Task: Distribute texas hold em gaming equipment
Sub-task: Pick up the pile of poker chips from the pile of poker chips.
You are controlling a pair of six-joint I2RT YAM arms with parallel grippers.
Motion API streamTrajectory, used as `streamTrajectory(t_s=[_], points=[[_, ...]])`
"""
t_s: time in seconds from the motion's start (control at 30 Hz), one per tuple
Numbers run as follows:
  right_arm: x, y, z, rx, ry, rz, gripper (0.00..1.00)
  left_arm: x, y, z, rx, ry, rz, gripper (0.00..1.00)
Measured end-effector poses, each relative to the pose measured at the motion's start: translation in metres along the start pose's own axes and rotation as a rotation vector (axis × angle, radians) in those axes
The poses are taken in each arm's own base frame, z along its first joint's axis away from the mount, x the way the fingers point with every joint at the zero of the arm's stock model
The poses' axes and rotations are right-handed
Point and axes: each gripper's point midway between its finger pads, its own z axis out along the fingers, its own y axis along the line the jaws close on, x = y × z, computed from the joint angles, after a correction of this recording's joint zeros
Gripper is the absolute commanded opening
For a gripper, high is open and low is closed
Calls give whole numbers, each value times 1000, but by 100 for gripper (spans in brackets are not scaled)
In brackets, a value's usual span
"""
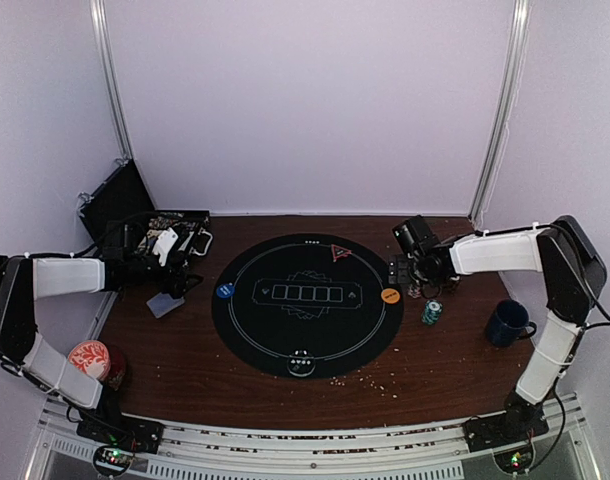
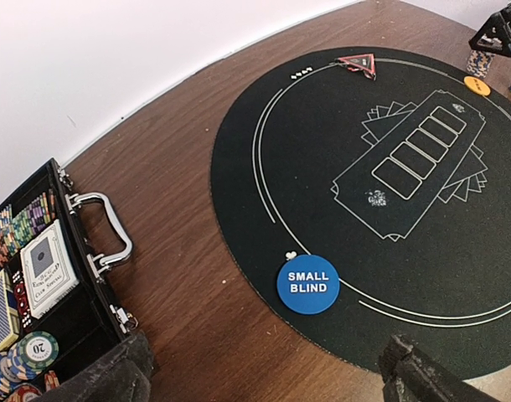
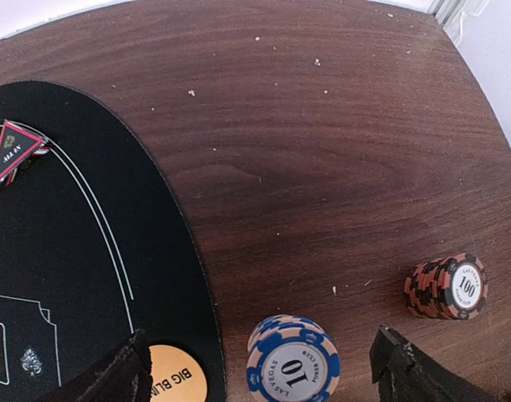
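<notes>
Right gripper (image 3: 260, 339) wide above blue chip stack (image 3: 293, 362)
Left gripper (image 2: 264, 364) wide, empty, near the blue button (image 2: 307, 284)

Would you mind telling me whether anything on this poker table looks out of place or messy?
Pale crumbs are scattered over the wooden table in front of the black mat, with more specks beyond the chip stacks in the right wrist view. Nothing else looks toppled or damaged.

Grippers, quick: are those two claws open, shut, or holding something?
Left gripper: open, holding nothing.
Right gripper: open, holding nothing, straddling the blue chip stack without touching it.
</notes>
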Motion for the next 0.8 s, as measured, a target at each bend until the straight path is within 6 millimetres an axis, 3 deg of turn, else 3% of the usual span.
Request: streamTrajectory(t_s=[0.17,0.5,0.8], points=[[10,-2,11,29,25,-11,90,1,0,1,3,2,-4,98],[11,-9,14,44,23,11,83,1,-1,1,5,3,-5,98],[15,-12,17,38,36,21,70,1,-1,1,8,1,-6,98]])
